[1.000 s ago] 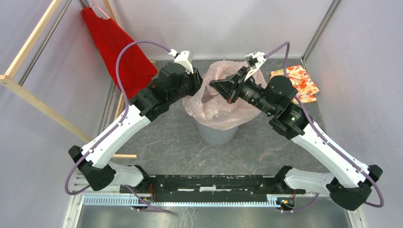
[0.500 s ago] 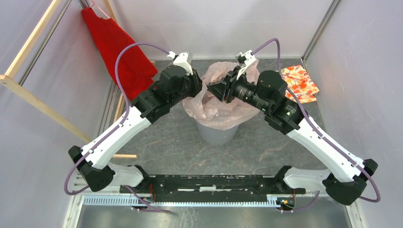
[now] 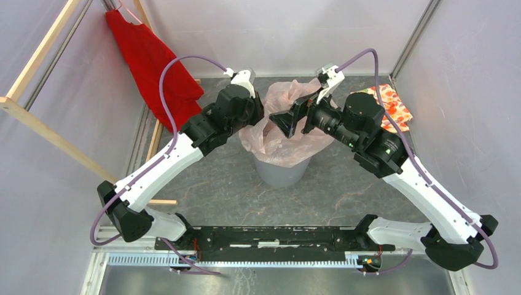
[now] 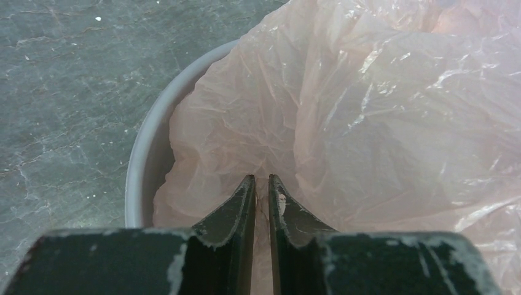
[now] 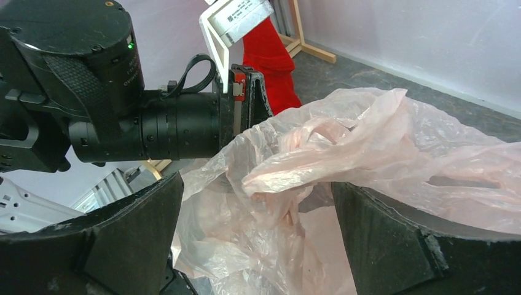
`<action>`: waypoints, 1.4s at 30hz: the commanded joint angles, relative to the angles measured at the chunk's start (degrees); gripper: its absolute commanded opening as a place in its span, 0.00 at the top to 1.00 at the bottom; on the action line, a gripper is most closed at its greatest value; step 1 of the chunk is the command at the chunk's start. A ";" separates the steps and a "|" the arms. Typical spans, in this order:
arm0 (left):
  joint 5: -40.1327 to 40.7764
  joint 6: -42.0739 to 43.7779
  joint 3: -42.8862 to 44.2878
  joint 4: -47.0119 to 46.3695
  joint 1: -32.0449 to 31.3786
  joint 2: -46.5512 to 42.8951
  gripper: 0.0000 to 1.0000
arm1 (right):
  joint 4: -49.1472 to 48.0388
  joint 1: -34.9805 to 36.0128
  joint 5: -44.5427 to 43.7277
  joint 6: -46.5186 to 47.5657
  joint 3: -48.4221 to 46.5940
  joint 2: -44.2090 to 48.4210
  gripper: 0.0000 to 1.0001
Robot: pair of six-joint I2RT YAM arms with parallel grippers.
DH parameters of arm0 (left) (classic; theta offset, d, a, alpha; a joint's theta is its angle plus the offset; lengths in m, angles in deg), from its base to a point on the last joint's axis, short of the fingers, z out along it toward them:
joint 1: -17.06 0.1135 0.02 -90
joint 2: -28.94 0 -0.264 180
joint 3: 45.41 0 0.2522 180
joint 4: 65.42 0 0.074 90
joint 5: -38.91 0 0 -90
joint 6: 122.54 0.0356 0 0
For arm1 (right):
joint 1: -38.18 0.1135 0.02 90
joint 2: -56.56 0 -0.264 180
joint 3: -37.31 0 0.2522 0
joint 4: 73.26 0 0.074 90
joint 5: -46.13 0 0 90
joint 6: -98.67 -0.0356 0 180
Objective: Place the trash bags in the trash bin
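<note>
Counter [image 3: 227, 190] is seen nearest, with the trash bin [image 3: 279, 173] stood on it. The trash bag [image 3: 276, 140] is bunched in its mouth and draped over the rim. The left end effector [image 4: 262, 179] is pinched on bag film; the right end effector [image 5: 256, 184] is spread wide. A red garment [image 3: 150, 61] is hung behind.

I count one grey bin [image 3: 279, 175] and one pink bag [image 3: 270, 141], no second bag anywhere. There are two robot arms, the left arm [image 3: 156, 169] and the right arm [image 3: 430, 190]. Off to the sides are one red garment [image 3: 147, 61], one orange floral cloth [image 3: 398, 107] and one wooden frame [image 3: 37, 123].
</note>
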 commanded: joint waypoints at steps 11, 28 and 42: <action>4.11 1.78 2.37 -0.22 -0.14 -1.63 0.80 | 16.42 0.03 -23.58 1.94 -0.79 11.32 0.02; 3.11 2.66 3.61 0.62 -0.14 -1.10 0.80 | 5.35 0.01 -21.33 -7.05 17.48 12.65 0.39; 3.24 2.32 3.36 0.24 -0.14 -0.34 0.80 | 6.34 0.20 -19.21 -4.21 15.82 1.74 0.79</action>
